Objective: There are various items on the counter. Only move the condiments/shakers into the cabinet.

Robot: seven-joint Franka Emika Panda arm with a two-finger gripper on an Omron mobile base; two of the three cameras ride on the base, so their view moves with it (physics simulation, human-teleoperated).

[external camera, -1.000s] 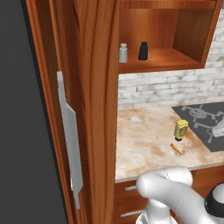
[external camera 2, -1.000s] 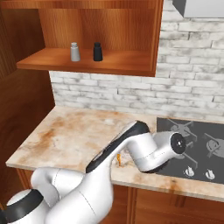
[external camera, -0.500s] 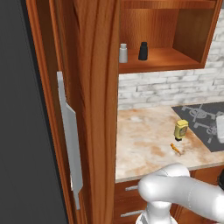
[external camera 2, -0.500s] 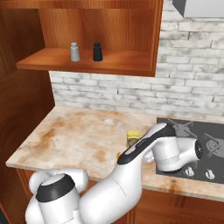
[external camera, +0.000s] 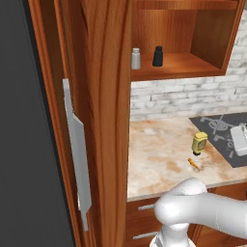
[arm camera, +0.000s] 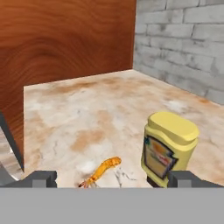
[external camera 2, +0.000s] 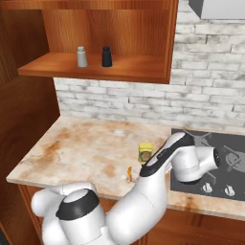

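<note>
Gripper [arm camera: 112, 179] jaws spread wide, nothing between them. Hand view: yellow squeeze bottle [arm camera: 169, 148] stands upright on the counter [arm camera: 87, 113] just ahead of the gripper, right of centre, close in front of the right-hand fingertip [arm camera: 180, 178] and not touching it. Small orange stick [arm camera: 100, 171] lies flat on the stone near the middle of the jaw gap, just left of the bottle. Right base view: bottle [external camera 2: 145, 153] sits about midway between the counter's front and back edges, beside the cooktop [external camera 2: 225, 162], partly covered by the arm; stick [external camera 2: 129, 173] just in front of it. Grey shaker [external camera 2: 82, 57] and black shaker [external camera 2: 106, 56] are side by side, upright, on the cabinet [external camera 2: 95, 67] shelf, well above and apart from the gripper.
</note>
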